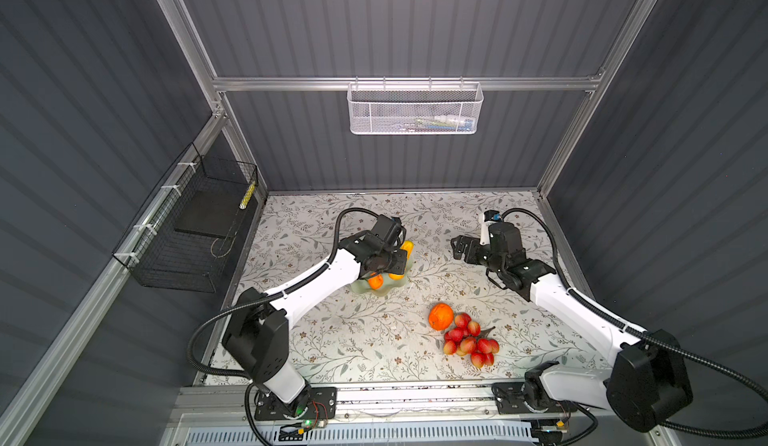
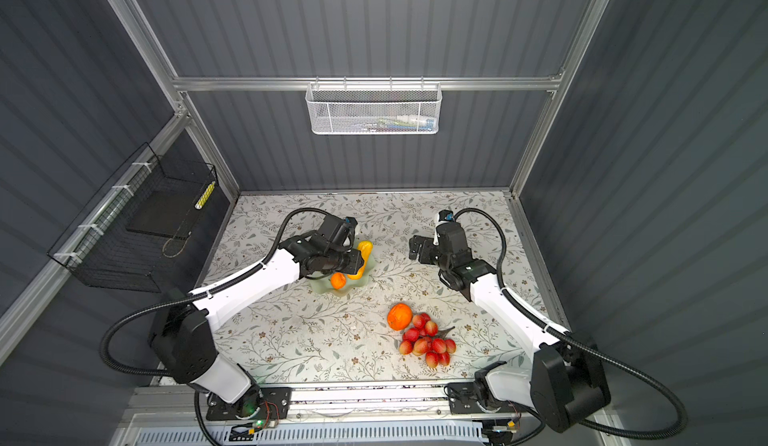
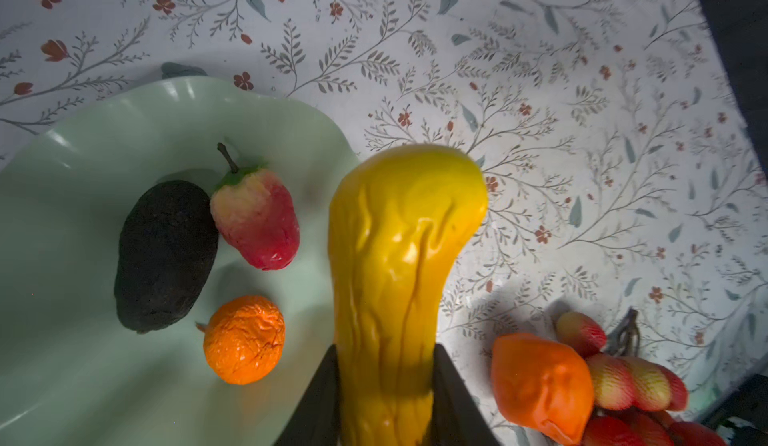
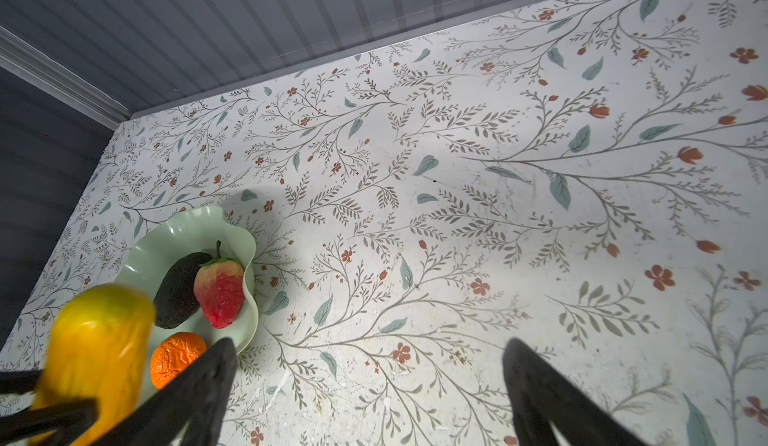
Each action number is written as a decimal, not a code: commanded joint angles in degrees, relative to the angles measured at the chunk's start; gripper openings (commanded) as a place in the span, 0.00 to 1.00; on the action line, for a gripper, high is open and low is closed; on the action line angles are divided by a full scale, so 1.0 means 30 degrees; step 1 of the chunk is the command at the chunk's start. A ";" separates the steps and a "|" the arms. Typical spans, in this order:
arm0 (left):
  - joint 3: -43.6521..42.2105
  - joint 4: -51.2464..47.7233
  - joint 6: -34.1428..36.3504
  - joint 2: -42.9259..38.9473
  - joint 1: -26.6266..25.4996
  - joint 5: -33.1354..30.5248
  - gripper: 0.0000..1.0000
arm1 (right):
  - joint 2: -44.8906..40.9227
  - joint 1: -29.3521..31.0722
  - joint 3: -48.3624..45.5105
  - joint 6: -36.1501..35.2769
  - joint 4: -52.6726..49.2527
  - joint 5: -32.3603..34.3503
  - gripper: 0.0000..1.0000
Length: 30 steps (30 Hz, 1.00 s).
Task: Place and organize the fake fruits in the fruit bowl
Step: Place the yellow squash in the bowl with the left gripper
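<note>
Bowl (image 3: 83,153) showing pale mint green; squash-like piece (image 3: 395,257) glowing yellow-orange; avocado-like oval (image 3: 166,253) reading blackish; strawberry (image 3: 257,219) fading red into cream; tabletop (image 3: 582,91) carrying grey leaf sprigs, rust-red flowers

On the floral-patterned tabletop (image 1: 316,340), a pale mint-green glossy scalloped bowl (image 1: 384,290) sits near the middle, with a small wrinkled orange tangerine (image 1: 375,282) inside. The left gripper (image 1: 401,259) hangs over it, clamping a yellow-orange elongated squash (image 1: 409,247) (mostly hidden). Toward the front edge, a large round orange (image 1: 440,316) touches a bunch of red plastic grapes (image 1: 469,340)
</note>
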 commanded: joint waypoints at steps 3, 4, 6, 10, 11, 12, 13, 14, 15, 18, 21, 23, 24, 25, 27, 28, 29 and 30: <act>0.0449 0.0090 0.1293 0.1445 0.0906 -0.0566 0.26 | -0.0220 -0.0094 0.0155 0.0290 -0.0553 -0.0124 0.99; 0.0346 0.0213 0.1293 0.1543 0.0996 -0.0695 0.26 | -0.0206 -0.0079 0.0130 0.0311 -0.0574 -0.0089 0.99; 0.0195 0.0430 0.1343 0.1849 0.1158 -0.0843 0.27 | -0.0092 -0.0082 0.0124 0.0278 -0.0601 -0.0094 0.99; 0.0121 0.0402 0.1444 0.2766 0.1242 -0.1418 0.28 | 0.0236 -0.0088 0.0327 0.0222 -0.0775 -0.0294 0.99; 0.0125 0.0406 0.1451 0.3018 0.1252 -0.1319 0.29 | 0.0267 -0.0067 0.0360 0.0223 -0.0838 -0.0294 0.99; 0.0056 0.0418 0.1445 0.3181 0.1250 -0.1204 0.29 | 0.0263 -0.0067 0.0390 0.0174 -0.0885 -0.0288 0.99; -0.0015 0.0467 0.1391 0.3265 0.1250 -0.1170 0.30 | 0.0289 -0.0091 0.0393 0.0170 -0.0940 -0.0243 0.99; -0.0102 0.0540 0.1328 0.3309 0.1252 -0.1179 0.32 | 0.0256 -0.0074 0.0434 0.0150 -0.1073 -0.0184 0.99; -0.0144 0.0584 0.1294 0.3299 0.1250 -0.1184 0.36 | 0.0266 -0.0082 0.0499 0.0067 -0.1294 -0.0189 0.99; -0.0193 0.0694 0.1219 0.3181 0.1265 -0.1157 0.49 | 0.0435 -0.0082 0.0737 -0.0091 -0.2007 -0.0386 0.98; 0.0067 0.0629 0.1283 0.2950 0.1257 -0.1214 0.65 | 0.0693 -0.0053 0.0813 -0.0144 -0.2574 -0.1072 0.98; 0.0274 0.0668 0.1376 0.2580 0.1250 -0.1343 0.72 | 0.0869 0.0040 0.0734 -0.0015 -0.2951 -0.1672 0.97; 0.0346 0.0805 0.1471 0.2273 0.1282 -0.1389 0.73 | 0.0963 0.0153 0.0692 0.0053 -0.3184 -0.1917 0.97; 0.0407 0.0965 0.1559 0.1931 0.1294 -0.1364 0.75 | 0.1061 0.0336 0.0614 0.0129 -0.3323 -0.2064 0.97; 0.0465 0.1319 0.1647 0.1001 0.1381 -0.1657 0.78 | 0.1156 0.1095 0.0400 0.0165 -0.3733 -0.2154 0.97; 0.0449 0.1523 0.1696 0.0490 0.1396 -0.1930 0.80 | 0.1183 0.1481 0.0321 0.0156 -0.3999 -0.2084 0.97; 0.0342 0.1862 0.1774 -0.0172 0.1419 -0.2374 0.83 | 0.1242 0.2009 0.0231 0.0231 -0.4312 -0.1983 0.98; 0.0154 0.2248 0.1840 -0.0880 0.1437 -0.2776 0.85 | 0.1253 0.2448 0.0138 0.0321 -0.4572 -0.1956 0.98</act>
